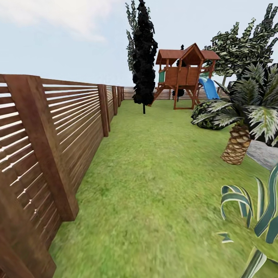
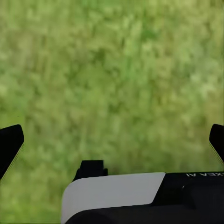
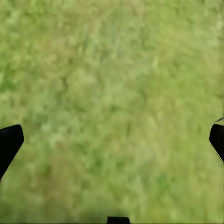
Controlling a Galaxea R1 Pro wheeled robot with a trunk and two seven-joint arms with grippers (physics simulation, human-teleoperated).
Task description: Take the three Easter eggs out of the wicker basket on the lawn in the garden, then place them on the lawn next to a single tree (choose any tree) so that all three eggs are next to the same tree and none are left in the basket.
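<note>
Both arms point down at the lawn [image 1: 154,185]; the left pincer [image 2: 112,140] and right pincer [image 3: 112,140] stand wide, holding nothing, grass between their fingertips; the head view adds a slatted fence [image 1: 58,127] along the lawn's left edge, a dark cypress [image 1: 144,58] and playset [image 1: 185,73] at its far end, a palm [image 1: 239,131] at the right edge.

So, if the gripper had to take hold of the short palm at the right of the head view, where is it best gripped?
On its scaly trunk, low down, coming from the lawn side. The trunk is the one bare, stout part; it leans slightly, and drooping fronds cover it from above.
</note>
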